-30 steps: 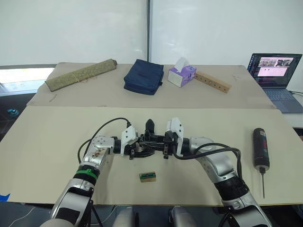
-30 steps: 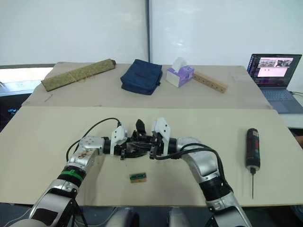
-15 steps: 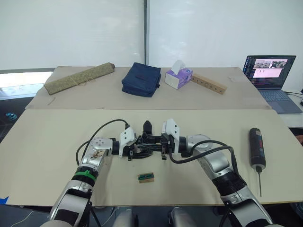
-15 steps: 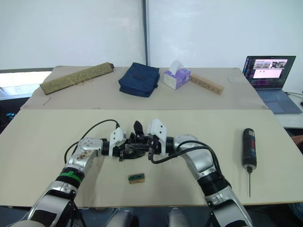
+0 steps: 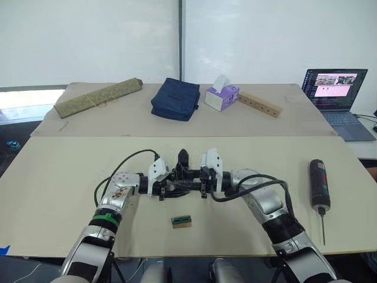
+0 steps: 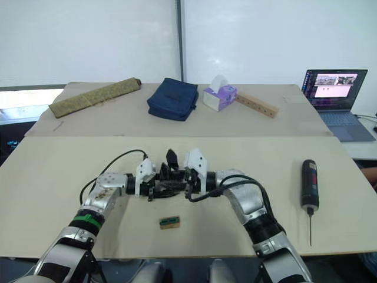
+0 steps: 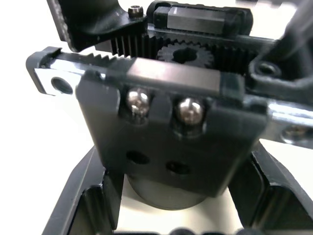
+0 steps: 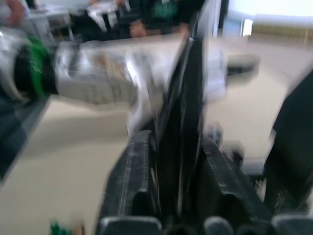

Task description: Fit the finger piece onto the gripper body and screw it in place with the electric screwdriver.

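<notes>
1. Mid-table, between the two wrists, sits the chunky black gripper body with its toothed rack and round base; one black pointed finger sticks up from it at 12 o'clock.
2. Left wrist view shows the gripper body close up: gear and rack teeth, two silver screw heads seated in the front plate, two empty holes below them.
3. Small black tapered plastic finger piece seems to be the thin dark blade pinched upright in the right wrist view; blurred, so not certain.
4. Progress, as a judgement: fitting stage, early. Finger piece looks brought to the body but not confirmed seated; screwing not begun.
5. Thick black cylindrical electric screwdriver with reddish label and thin metal bit lies untouched at 3 o'clock of the gripper body, well apart, bit pointing to the near edge.
6. Left gripper: its fingers stand spread on either side of the body's round base, seemingly clamping it.
7. Right gripper: fingers pressed in on the thin piece, narrow gap only.
8. Small green-topped block lies at 6 o'clock of the gripper body, near, loose.
9. Left to do: seat the piece, fetch the screwdriver, drive the screws.
</notes>
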You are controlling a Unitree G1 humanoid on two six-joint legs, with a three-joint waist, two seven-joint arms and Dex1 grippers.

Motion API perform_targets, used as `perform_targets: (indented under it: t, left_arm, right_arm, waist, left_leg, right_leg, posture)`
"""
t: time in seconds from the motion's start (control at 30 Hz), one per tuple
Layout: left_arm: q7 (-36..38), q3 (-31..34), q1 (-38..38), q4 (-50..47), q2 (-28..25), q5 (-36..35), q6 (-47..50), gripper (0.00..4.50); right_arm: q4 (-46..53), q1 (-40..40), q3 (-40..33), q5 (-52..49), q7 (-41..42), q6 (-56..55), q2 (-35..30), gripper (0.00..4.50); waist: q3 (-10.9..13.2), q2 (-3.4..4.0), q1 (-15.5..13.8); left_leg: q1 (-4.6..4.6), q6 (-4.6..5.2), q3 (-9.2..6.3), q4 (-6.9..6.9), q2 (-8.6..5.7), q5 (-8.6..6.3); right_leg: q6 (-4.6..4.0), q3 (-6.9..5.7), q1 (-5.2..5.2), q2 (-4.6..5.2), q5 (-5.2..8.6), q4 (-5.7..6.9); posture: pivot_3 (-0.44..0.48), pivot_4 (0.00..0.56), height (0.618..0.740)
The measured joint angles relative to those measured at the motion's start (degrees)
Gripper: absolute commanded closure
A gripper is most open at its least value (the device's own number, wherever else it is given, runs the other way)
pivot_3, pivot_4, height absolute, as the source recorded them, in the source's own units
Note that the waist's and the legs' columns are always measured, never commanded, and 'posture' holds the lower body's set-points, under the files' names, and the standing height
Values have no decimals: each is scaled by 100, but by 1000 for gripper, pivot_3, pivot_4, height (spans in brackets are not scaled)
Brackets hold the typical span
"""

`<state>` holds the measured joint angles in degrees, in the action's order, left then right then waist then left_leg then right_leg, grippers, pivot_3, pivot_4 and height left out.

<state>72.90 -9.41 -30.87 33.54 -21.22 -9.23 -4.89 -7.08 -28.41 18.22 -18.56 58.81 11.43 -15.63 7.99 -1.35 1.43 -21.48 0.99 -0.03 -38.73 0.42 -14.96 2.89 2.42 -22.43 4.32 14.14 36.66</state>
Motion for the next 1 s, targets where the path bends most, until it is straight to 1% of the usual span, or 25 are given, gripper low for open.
perform_targets:
  t: [0.2, 0.37, 0.53, 0.67, 0.8, 0.9, 0.97, 1.0]
  left_arm:
    - [3, 0, 2, -8, 15, -6, -20, 2157]
    - [26, 1, 1, -19, 16, -7, -54, 2157]
    - [-13, -15, 1, -14, 18, 8, -144, 2157]
    - [-110, -20, 0, -14, 34, 11, -176, 2157]
    - [-174, -51, -6, 17, 36, 29, -261, 2157]
    - [-175, -38, -12, 34, 32, 11, -241, 2157]
    - [-160, -32, -12, 37, 28, -2, -214, 1113]
    - [-165, -33, -11, 41, 16, 0, -176, 759]
  right_arm:
    - [139, 41, -52, -73, 206, 36, -23, 67]
    - [291, 64, -209, -75, 250, -6, -126, 67]
    - [589, 126, -383, -115, 294, -121, -142, 67]
    - [1043, 254, -463, -303, 314, -124, -225, 67]
    - [1591, 341, -607, -525, 295, 184, -511, 67]
    - [1839, 446, -777, -748, 229, 330, -544, 67]
    - [2009, 469, -829, -786, 203, 438, -652, 20]
    - [2069, 471, -850, -819, 188, 493, -686, 20]
  waist:
    - [0, 0, -24]
    - [0, 0, -37]
    - [0, 0, -50]
    - [0, 0, -59]
    - [0, -1, -64]
    - [0, -1, -64]
    - [0, -1, -64]
    - [1, -1, -64]
  left_leg:
    - [-35, 0, -2, -7, -2, 0]
    - [-63, 0, -1, -9, -5, 1]
    - [-66, 0, -1, -10, -6, 1]
    - [-67, 0, -1, -12, -6, 1]
    - [-66, 0, -1, -13, -6, 1]
    - [-65, 0, -1, -13, -7, 1]
    - [-65, 1, -1, -13, -7, 1]
    - [-65, 1, -1, -13, -7, 1]
  right_leg:
    - [0, -2, -28, 2, 0, 2]
    - [0, -1, -61, 1, -1, 11]
    - [0, -1, -62, 2, -1, 9]
    - [0, -1, -61, 3, -1, 9]
    - [0, -1, -60, 4, -1, 8]
    - [0, -1, -59, 1, -1, 9]
    - [0, -1, -59, 1, -1, 9]
    - [0, -1, -60, 1, -1, 8]
  posture:
    - [0, 150, 740]
    - [0, 150, 740]
    - [0, 150, 740]
    - [0, 150, 740]
    - [0, 150, 740]
    - [0, 150, 740]
    - [0, 150, 740]
    - [0, 150, 740]
